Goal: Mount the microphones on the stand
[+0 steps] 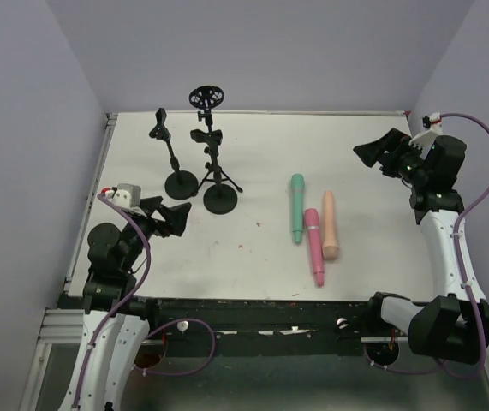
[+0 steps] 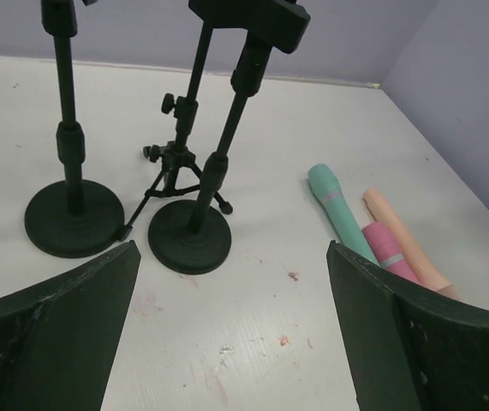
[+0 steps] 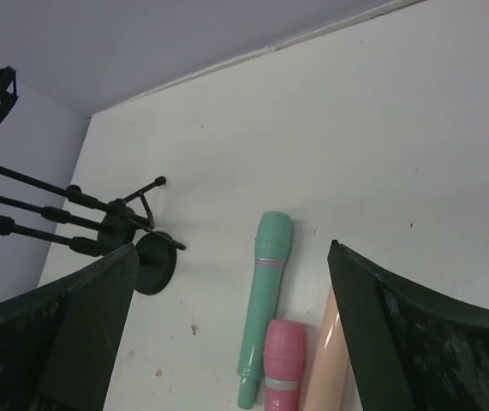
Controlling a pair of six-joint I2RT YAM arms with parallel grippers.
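**A:** So, which step?

**B:** Looks like the very start, with no microphone attached or picked up yet. Shows the teal microphone (image 1: 297, 208), pink microphone (image 1: 314, 244) and peach microphone (image 1: 329, 224) lying side by side on the white table (image 1: 381, 240). Places them at about 4 o'clock from the stands and well apart from them.

**A:** And the stands?

**B:** Shows three, all black: a left round-base stand (image 1: 181, 183), a right round-base stand (image 1: 220, 199) and a tripod stand (image 1: 225, 180) just behind.

**A:** And the grippers?

**B:** Puts the left gripper (image 1: 180, 220) at 7 o'clock of the stands, fingers spread wide, holding nothing. Puts the right gripper (image 1: 368, 160) at 2 o'clock of the microphones, likewise wide open and empty.

**A:** Next move?

**B:** Probably calls for lowering the right gripper over one microphone and closing across its slim body. Then calls for carrying it toward 10 o'clock to a clip. May need the left gripper to steady that stand.

**A:** Anything hidden?

**B:** Yes. Cuts off the clip heads at the top of the left wrist view. Hides part of the peach microphone behind a finger (image 3: 415, 342) in the right wrist view. Cannot tell how the clips open, nor which microphone suits the shock-mount ring (image 1: 207, 94).
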